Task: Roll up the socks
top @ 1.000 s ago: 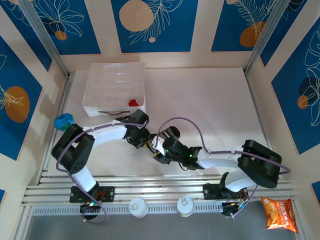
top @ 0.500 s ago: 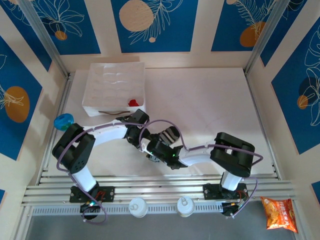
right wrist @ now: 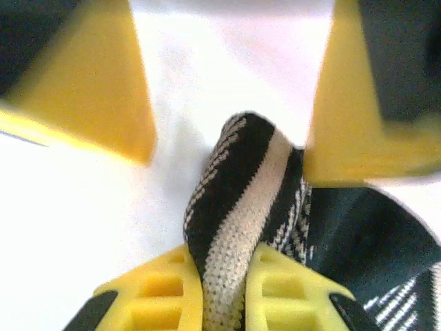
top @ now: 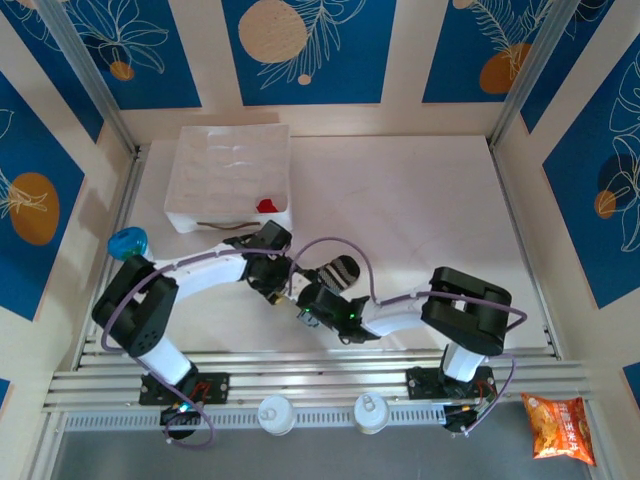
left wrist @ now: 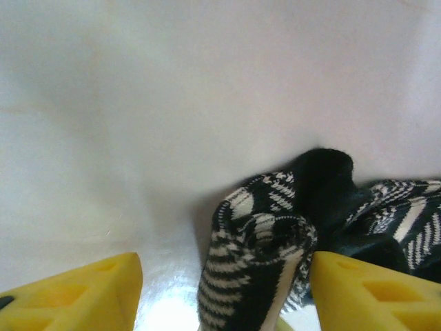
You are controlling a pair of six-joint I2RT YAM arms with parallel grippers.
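White tabletop, walled by blue leaf-patterned panels, carries the black-and-grey striped fabric sock near its front middle. The right gripper is pinched tight on a raised fold of that sock, while the left gripper stands spread, yellow fingers either side of the bunched end. The small plain red fabric sock lies in the near right corner of the white moulded plastic tray.

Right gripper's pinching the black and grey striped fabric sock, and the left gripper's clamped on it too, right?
No: the right gripper pinches the black and grey striped fabric sock, but the left wrist view shows the left gripper open.
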